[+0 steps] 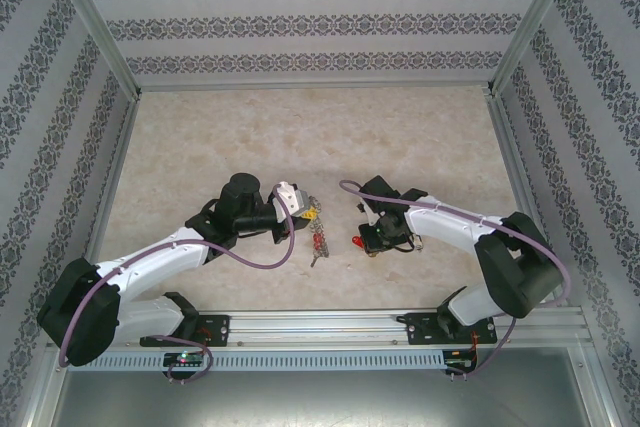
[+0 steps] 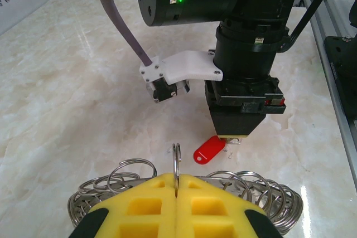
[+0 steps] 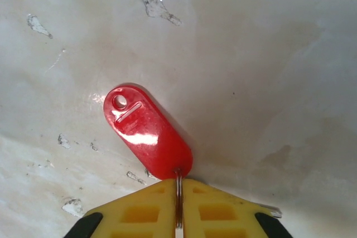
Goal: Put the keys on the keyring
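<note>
In the left wrist view my left gripper (image 2: 177, 189) has its yellow pads shut on one upright wire loop of the keyring (image 2: 268, 199), whose silvery loops fan out to both sides. From above, the left gripper (image 1: 306, 213) sits at table centre with the keyring (image 1: 313, 203) at its tip. My right gripper (image 3: 178, 199) is still slightly open around the thin metal part of a red-headed key (image 3: 148, 132), its head lying on the table. The right gripper (image 1: 370, 243) is at that key (image 1: 358, 242) a short way right of the ring. The same key (image 2: 209, 150) lies just beyond the held loop.
More small red keys (image 1: 320, 242) hang in a short line on the keyring. The marble tabletop (image 1: 300, 137) stretches open behind both arms. Patterned walls and metal posts (image 1: 110, 57) box in the space; a rail (image 1: 320, 327) runs along the near edge.
</note>
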### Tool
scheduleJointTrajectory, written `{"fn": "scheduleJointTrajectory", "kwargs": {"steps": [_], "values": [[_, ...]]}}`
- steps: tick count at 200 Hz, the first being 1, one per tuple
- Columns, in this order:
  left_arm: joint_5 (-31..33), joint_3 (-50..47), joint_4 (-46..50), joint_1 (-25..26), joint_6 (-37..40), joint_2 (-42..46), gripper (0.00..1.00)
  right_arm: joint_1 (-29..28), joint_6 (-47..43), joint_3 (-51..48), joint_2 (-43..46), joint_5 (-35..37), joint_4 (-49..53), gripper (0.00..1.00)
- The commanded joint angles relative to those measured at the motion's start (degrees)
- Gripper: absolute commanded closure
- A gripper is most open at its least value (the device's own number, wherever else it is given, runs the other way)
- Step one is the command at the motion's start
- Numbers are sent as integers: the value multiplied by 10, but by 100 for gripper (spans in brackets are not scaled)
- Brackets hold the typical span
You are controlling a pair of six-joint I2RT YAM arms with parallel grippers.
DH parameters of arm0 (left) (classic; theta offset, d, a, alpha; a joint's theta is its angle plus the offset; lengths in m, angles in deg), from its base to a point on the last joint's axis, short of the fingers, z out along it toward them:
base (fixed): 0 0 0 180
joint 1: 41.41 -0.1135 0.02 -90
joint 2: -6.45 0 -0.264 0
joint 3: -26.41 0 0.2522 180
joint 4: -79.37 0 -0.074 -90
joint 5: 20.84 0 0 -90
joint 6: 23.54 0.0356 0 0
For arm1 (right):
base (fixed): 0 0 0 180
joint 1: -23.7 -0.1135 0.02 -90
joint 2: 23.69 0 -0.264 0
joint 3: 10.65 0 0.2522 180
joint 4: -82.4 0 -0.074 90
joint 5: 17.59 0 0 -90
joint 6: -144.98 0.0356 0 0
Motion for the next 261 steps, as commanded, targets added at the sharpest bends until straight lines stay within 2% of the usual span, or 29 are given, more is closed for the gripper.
{"fn": "scheduleJointTrajectory", "kwargs": {"steps": [1,104,159,196,244,261], "values": [[-5,2,0,-2,1,10,100,7,3,7,-12,9,-6,86],[-5,3,-2,-2,1,6,100,7,3,13,-3,22,0,87],[-10,-1,-4,-2,-1,5,100,6,-1,9,17,21,0,100],[-14,0,-6,-2,-6,7,100,1,-59,-17,146,2,-41,100],[-29,4,-15,-2,-15,9,100,13,-184,-88,376,-132,-134,100],[-35,5,-20,-2,-19,13,100,13,-214,-102,429,-147,-149,100]]}}
